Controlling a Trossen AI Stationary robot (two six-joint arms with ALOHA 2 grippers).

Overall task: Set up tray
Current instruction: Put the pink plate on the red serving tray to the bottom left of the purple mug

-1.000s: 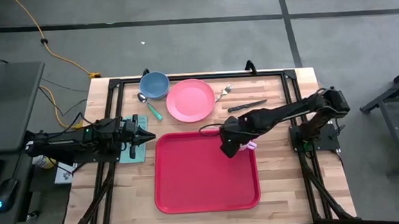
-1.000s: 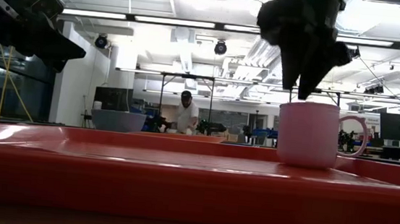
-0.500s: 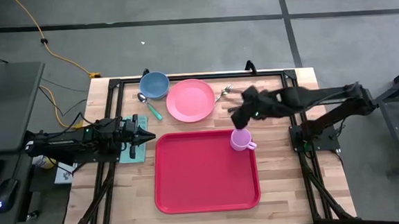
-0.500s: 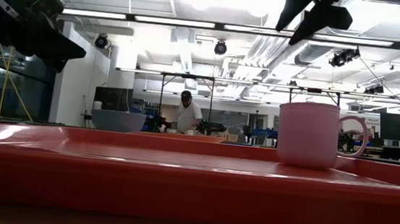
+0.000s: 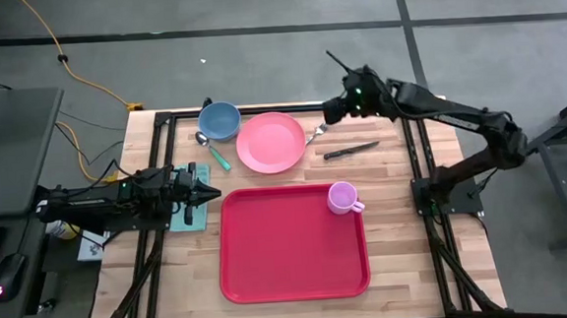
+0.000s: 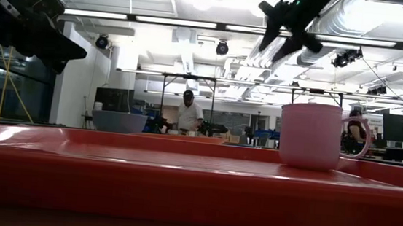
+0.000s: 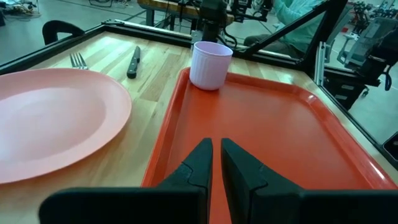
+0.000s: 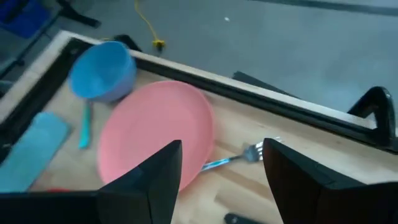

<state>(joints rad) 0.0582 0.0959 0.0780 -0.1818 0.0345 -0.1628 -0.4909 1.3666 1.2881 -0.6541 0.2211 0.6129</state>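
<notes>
The red tray (image 5: 294, 247) lies in the table's near middle. A pink mug (image 5: 342, 197) stands upright on its base in the tray's far right corner, its handle toward the right edge. My right gripper (image 5: 330, 110) hangs open, high over the table's far side, above the fork (image 8: 239, 155) and the pink plate's right rim (image 8: 205, 134); its fingers (image 8: 163, 171) touch nothing. My left gripper (image 7: 216, 163) waits shut just off the tray's left edge, pointing across the tray at the mug (image 7: 209, 64).
A round pink plate (image 5: 271, 142), a blue bowl (image 5: 220, 120), a green-handled spoon (image 5: 211, 150), a fork (image 5: 317, 131) and a black knife (image 5: 350, 150) lie on the wood beyond the tray. A blue cloth (image 5: 195, 209) lies under my left arm. People show in the room behind.
My right gripper, down at the mug a second ago, has left it, risen, and swung toward the table's far edge to a spot above the fork. The mug stays upright where it stood in the tray's far right corner.
</notes>
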